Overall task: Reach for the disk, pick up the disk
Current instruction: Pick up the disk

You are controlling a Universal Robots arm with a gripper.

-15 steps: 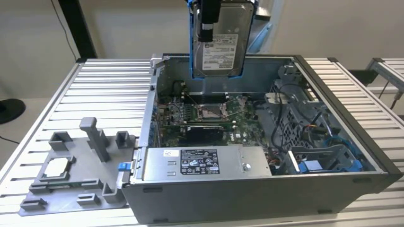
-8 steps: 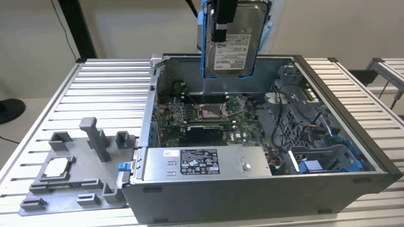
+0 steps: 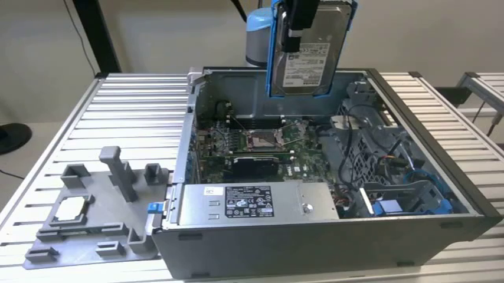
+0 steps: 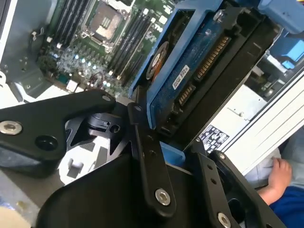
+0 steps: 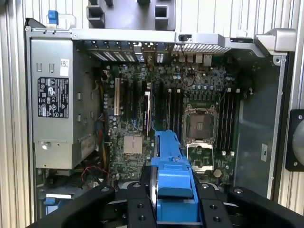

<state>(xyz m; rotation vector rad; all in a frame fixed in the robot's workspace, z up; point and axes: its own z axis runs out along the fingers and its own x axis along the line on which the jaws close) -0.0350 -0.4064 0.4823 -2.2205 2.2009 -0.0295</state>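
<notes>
We see the claw [image 3: 297,22] clamped on the disk [image 3: 307,59], gripping it by its upper edge so that it hangs upright in the air, well above the open computer case [image 3: 441,194] and touching nothing else. In the exterior view its white label [image 3: 308,66] faces the camera, and the blue frame [image 3: 274,53] runs down its long sides. The case lies on the slatted desk [image 3: 134,100] with its motherboard [image 3: 260,144] exposed beneath the disk and a silver box with a black-and-white sticker [image 3: 248,202] along its near wall. On the exterior view's left a grey fixture plate [image 3: 87,236] rests on the desk just beside the case, and a small square silver-white chip [image 3: 71,206] sits in one of its holders. In the first wrist view we look down along the disk's blue edge [image 5: 172,161], pinched between the black fingers [image 5: 137,209], with the motherboard well below. In the second wrist view the disk's blue circuit-board side [image 4: 190,71] and its connector [image 4: 213,59] show between the fingers, and a person's hand [image 4: 280,173] appears beyond the desk.
</notes>
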